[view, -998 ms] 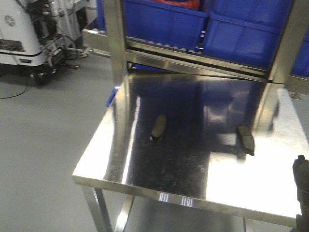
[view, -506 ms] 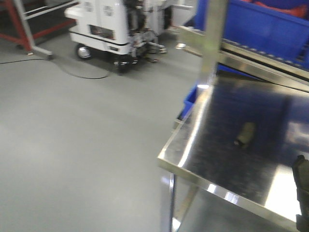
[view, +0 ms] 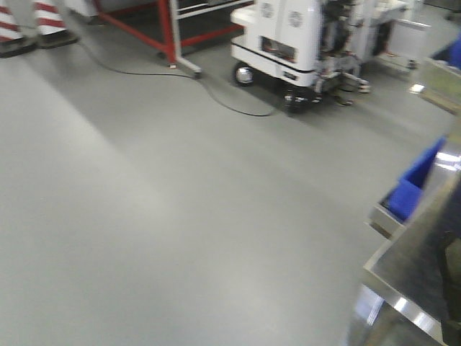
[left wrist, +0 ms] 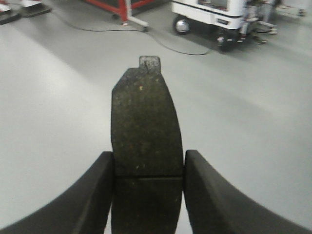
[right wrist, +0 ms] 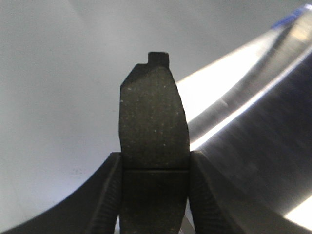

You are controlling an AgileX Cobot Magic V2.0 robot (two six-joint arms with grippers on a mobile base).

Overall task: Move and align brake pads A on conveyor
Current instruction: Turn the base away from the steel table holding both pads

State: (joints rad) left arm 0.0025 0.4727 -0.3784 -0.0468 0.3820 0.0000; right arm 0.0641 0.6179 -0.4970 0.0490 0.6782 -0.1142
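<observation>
Left jaws are clamped on a pad at its cross groove, tab end pointing away from the cam, grey floor behind it. Right jaws are closed on a second pad, also gripped at the groove w/ tab end out, and the steel bench edge is behind it on the right. On front cam I see mostly floor, bench corner bottom right, blue bin beside it, white cart and red frame at the back.
</observation>
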